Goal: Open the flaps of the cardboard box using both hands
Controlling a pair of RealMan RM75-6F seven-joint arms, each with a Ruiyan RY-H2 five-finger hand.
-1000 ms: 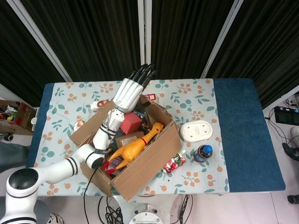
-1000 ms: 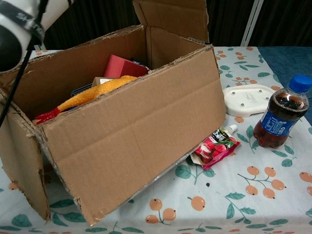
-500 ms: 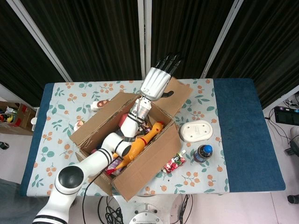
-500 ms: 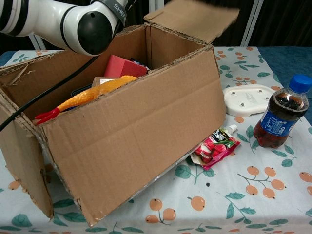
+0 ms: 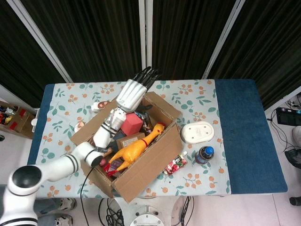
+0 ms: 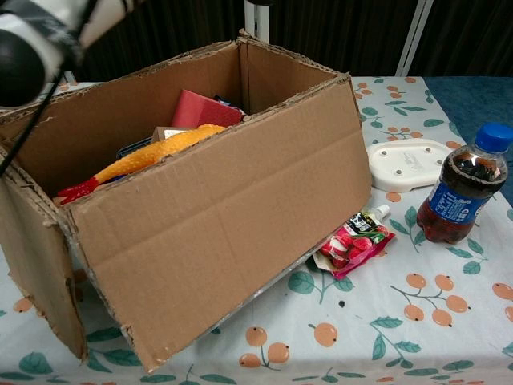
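The cardboard box (image 5: 149,162) stands open-topped on the floral tablecloth, and it fills the left of the chest view (image 6: 216,216). Its long left flap (image 5: 89,128) is spread outward. No flap stands above the far end. Inside lie a yellow rubber chicken (image 5: 133,151) and a red box (image 5: 132,123). My left hand (image 5: 133,92) hovers over the box's far left rim, fingers straight and apart, holding nothing. Its arm (image 6: 32,40) crosses the top left corner of the chest view. My right hand shows only at the right edge of the head view.
A white dish (image 5: 197,132), a cola bottle (image 5: 205,154) and a red snack pouch (image 5: 175,165) lie right of the box. Small items (image 5: 96,106) sit at its far left. A blue cloth (image 5: 244,132) covers the table's right end.
The left hand pushed the far flap outward to the right, then swung back left. The flap, upright a second ago, no longer shows above the box.
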